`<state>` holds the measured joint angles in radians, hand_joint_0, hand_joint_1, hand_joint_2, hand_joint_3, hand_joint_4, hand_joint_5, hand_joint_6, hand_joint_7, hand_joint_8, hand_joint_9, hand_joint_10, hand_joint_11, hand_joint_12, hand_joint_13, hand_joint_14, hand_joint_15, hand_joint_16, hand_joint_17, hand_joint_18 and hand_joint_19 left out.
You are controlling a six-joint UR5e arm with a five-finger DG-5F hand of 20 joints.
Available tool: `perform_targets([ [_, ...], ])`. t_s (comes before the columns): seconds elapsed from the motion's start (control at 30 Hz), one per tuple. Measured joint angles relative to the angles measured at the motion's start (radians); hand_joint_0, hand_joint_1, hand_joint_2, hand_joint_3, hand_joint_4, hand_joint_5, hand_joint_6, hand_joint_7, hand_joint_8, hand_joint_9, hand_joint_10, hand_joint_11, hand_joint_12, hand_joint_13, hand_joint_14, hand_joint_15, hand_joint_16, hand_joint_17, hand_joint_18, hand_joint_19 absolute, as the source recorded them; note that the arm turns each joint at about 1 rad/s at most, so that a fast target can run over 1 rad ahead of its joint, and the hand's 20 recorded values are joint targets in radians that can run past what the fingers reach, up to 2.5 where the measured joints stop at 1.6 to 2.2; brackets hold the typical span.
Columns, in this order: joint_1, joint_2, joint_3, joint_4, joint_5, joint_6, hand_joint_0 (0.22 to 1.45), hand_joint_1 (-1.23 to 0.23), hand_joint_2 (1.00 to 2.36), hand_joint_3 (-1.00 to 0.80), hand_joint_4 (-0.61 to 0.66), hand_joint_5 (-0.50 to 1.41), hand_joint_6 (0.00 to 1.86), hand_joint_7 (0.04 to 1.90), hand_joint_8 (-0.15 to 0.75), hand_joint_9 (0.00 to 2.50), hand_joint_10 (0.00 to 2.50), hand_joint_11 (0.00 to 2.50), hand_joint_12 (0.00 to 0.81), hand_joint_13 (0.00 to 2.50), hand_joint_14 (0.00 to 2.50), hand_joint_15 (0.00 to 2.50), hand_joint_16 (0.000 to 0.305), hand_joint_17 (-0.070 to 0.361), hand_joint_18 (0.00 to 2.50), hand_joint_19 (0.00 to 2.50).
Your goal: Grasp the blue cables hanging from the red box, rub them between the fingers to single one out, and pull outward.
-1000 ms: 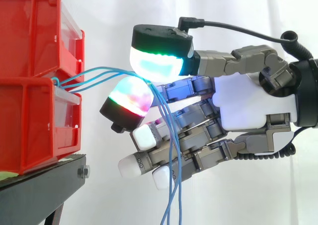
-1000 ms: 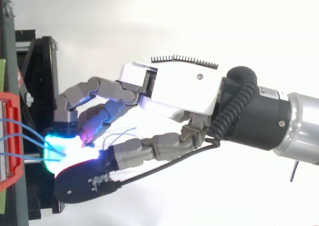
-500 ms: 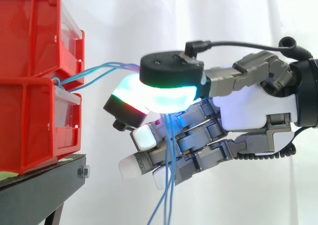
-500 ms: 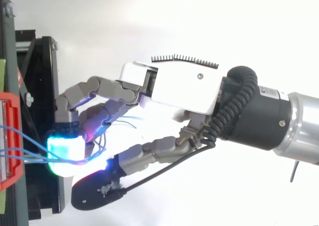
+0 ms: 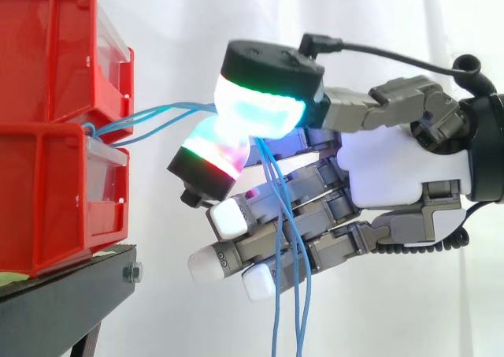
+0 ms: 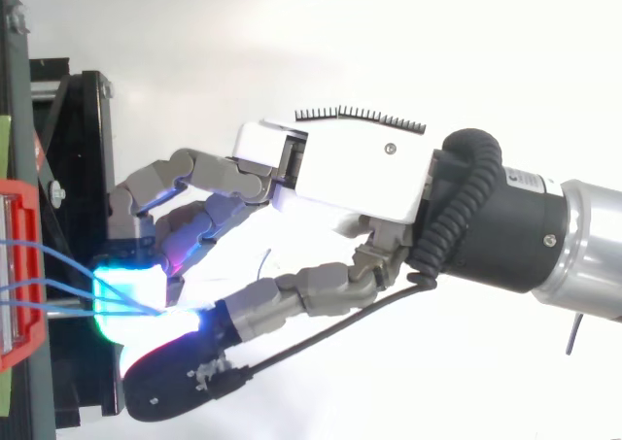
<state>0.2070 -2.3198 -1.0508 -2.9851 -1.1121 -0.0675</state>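
Three thin blue cables (image 5: 161, 117) run out of the gap between two stacked red bins (image 5: 55, 120) and into my hand (image 5: 394, 164). The thumb pad (image 5: 260, 105), glowing white and cyan, presses down on a glowing finger pad (image 5: 209, 150), and the cables are pinched between them. Below the pinch the cables (image 5: 287, 294) hang down in front of the other fingers, whose white tips are curled toward the bins. From above, the blue cables (image 6: 58, 285) converge from the red bin (image 6: 19, 265) to the glowing pinch, with my hand (image 6: 340, 173) reaching in from the right.
The red bins rest on a black stand (image 5: 71, 294) at the left. The stand's black frame (image 6: 73, 168) lies under the fingertips in the top view. A white curtain hangs behind everything.
The thumb has shifted slightly against the finger pad. The cables are now drawn closer together and the hanging ends have shifted right.
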Motion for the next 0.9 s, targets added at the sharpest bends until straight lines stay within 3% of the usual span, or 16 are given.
perform_targets([
  [0.47, 0.001, 0.0, 0.0, -0.005, -0.001, -0.001, 0.45, -0.53, 1.0, -0.5, 0.22, -0.17, 0.83, 1.09, 0.38, 0.84, 0.01, 0.55, 0.406, 0.73, 0.01, 0.44, 0.058, 0.13, 0.62, 0.62],
  [0.63, 0.002, -0.001, 0.0, -0.005, -0.001, -0.001, 0.51, -0.52, 1.0, -0.49, 0.19, -0.17, 0.82, 1.1, 0.358, 0.82, 0.01, 0.55, 0.385, 0.7, 0.01, 0.45, 0.053, 0.119, 0.57, 0.65],
  [0.9, 0.002, 0.0, 0.0, -0.005, -0.001, 0.0, 0.56, -0.64, 1.02, -0.2, 0.18, -0.18, 0.82, 1.15, 0.343, 0.79, 0.01, 0.55, 0.37, 0.69, 0.02, 0.45, 0.05, 0.113, 0.55, 0.66],
])
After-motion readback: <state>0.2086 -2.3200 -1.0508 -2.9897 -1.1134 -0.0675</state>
